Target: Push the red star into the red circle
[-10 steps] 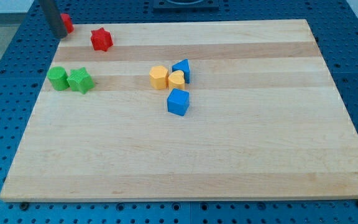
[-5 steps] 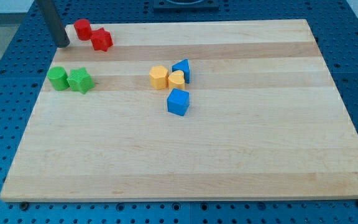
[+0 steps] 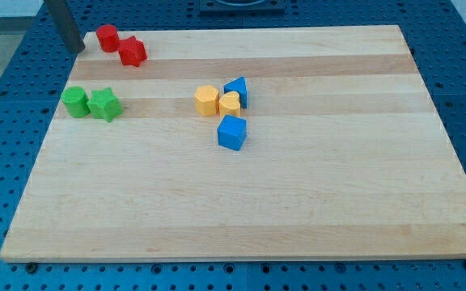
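The red star (image 3: 133, 52) lies near the board's top left corner. The red circle (image 3: 107, 37) sits just up and left of it, and the two touch. My tip (image 3: 76, 48) is at the end of the dark rod, left of the red circle with a small gap, at the board's left edge.
A green circle (image 3: 75, 102) and a green star (image 3: 104, 105) sit side by side at the left. A yellow hexagon (image 3: 206, 100), a yellow heart (image 3: 230, 103) and two blue blocks (image 3: 236, 90) (image 3: 232, 132) cluster near the middle. The wooden board (image 3: 298, 186) lies on a blue pegboard.
The red circle slid right from the board's corner and now rests against the red star. My tip has drawn back a little toward the view's top left.
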Available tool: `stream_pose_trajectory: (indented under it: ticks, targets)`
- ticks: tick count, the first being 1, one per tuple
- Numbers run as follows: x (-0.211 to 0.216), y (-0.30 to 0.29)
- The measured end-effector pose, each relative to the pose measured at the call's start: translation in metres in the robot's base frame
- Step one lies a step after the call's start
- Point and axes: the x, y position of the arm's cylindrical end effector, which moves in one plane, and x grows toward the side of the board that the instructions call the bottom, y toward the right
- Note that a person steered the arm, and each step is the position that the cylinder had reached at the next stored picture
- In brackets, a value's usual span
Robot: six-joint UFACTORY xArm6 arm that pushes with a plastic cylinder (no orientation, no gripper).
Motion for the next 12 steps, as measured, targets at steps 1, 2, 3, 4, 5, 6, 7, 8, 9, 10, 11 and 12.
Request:
stream_pose_trajectory:
  ticks: [1, 2, 3, 4, 5, 6, 7, 8, 9, 10, 11, 12]
  targets:
    - [-0.021, 0.0]
    - [-0.032, 0.0]
    - [-0.034, 0.0]
    - [-0.034, 0.0]
    - [-0.034, 0.009]
    - [-0.034, 0.024]
    - [-0.034, 0.035]
    - [-0.034, 0.036]
    - [-0.034, 0.038]
    - [-0.034, 0.052]
    - [-0.034, 0.072]
    - [-0.034, 0.083]
